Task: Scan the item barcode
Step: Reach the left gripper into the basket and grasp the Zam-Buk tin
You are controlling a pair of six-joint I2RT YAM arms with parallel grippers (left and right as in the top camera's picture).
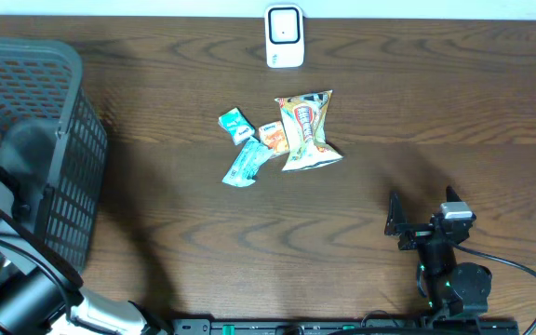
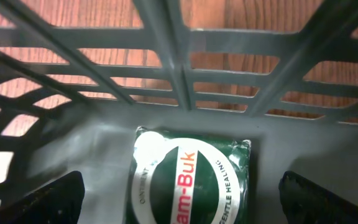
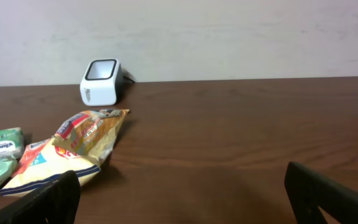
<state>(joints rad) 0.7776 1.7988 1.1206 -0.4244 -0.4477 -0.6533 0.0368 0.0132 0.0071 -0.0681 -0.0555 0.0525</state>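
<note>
The left gripper [image 2: 182,198] hangs wide over a green packet [image 2: 191,177] in the basket [image 2: 179,56], probably to grasp it. Also the right gripper [image 3: 185,199] is wide.

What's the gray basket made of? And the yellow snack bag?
Gray basket: likely molded plastic, matte, with even slotted walls. Yellow snack bag: probably thin plastic film, glossy and crinkled, with crimped ends.
</note>
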